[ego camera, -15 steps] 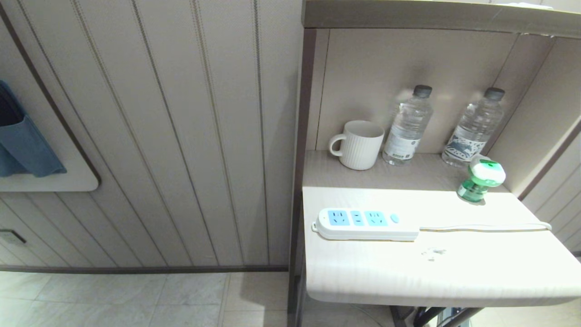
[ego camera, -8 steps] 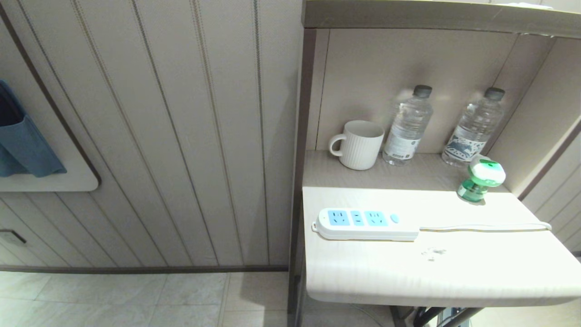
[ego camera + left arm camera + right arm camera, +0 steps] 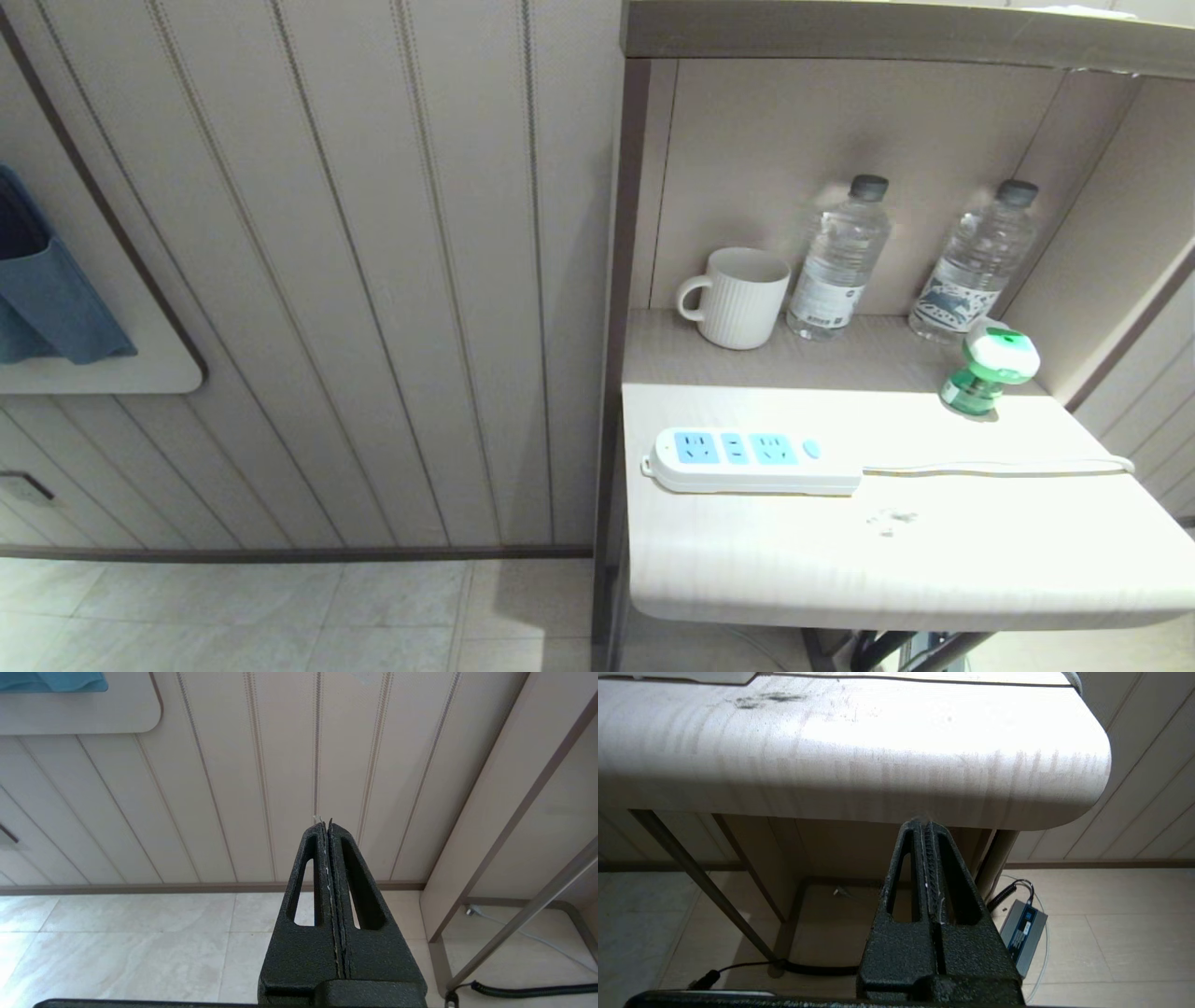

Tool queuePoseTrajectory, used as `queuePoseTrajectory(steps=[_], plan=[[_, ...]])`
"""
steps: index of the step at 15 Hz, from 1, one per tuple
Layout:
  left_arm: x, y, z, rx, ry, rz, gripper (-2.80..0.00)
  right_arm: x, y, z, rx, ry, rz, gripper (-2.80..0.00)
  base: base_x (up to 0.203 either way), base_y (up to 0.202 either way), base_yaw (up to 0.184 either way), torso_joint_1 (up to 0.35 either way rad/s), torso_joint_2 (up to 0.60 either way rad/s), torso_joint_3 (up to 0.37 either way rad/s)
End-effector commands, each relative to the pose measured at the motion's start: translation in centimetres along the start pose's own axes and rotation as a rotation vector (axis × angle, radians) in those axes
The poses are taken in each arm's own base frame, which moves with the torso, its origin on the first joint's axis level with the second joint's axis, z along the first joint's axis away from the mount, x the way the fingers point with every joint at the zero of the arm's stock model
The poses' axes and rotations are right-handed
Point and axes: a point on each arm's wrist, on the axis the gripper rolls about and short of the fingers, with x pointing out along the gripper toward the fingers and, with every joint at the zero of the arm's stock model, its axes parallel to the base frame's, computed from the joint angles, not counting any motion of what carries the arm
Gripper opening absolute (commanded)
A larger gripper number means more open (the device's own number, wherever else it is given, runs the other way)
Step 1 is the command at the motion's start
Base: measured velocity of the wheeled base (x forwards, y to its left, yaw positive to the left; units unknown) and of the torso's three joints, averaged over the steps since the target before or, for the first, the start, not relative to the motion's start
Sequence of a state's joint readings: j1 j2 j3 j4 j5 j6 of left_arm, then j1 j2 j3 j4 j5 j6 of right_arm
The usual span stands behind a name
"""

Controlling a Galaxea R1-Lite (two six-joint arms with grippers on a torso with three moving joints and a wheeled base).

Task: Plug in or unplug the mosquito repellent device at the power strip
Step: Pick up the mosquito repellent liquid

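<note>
The mosquito repellent device [image 3: 988,371], green and white with a green bottle, stands upright on the table's back right, apart from the power strip [image 3: 752,458]. The white strip lies near the table's left edge, its sockets bare, its cord [image 3: 999,465] running right. Neither arm shows in the head view. My left gripper [image 3: 325,823] is shut and empty, low beside the table, facing the panelled wall above the floor. My right gripper [image 3: 922,823] is shut and empty, below the table's front edge [image 3: 859,788].
A white ribbed mug [image 3: 740,297] and two clear water bottles [image 3: 838,259] [image 3: 973,263] stand at the back of the alcove. The table [image 3: 887,569] has metal legs [image 3: 705,886]; a grey power adapter [image 3: 1022,933] and cables lie on the tiled floor beneath.
</note>
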State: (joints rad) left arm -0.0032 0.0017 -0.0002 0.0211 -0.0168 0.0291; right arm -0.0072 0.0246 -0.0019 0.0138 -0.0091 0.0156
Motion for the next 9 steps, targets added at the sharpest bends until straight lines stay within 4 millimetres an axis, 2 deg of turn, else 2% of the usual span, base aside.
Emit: queuePoseTrajectory(steps=[1,6,8,9], plan=[[0.0,0.0,0.0,-0.002,0.002,0.000,-2.80,0.3,0.0,0.1,-0.014,0.038,0.003,-2.80,0.000,0.000,0.000,0.000,0.00,0.000],[0.0,0.0,0.0,0.000,0.002,0.000,-2.80,2.2,0.0,0.3,-0.015,0.285,0.024,-2.80,0.000,0.000,0.000,0.000,0.00,0.000],[0.0,0.0,0.0,-0.001,0.001,0.000,-2.80,2.3,0.0,0.8,-0.013,0.246,0.025,-2.80,0.000,0.000,0.000,0.000,0.00,0.000],[0.0,0.0,0.0,-0.001,0.002,0.000,-2.80,2.8,0.1,2.0,-0.011,0.146,0.022,-2.80,0.000,0.000,0.000,0.000,0.00,0.000]])
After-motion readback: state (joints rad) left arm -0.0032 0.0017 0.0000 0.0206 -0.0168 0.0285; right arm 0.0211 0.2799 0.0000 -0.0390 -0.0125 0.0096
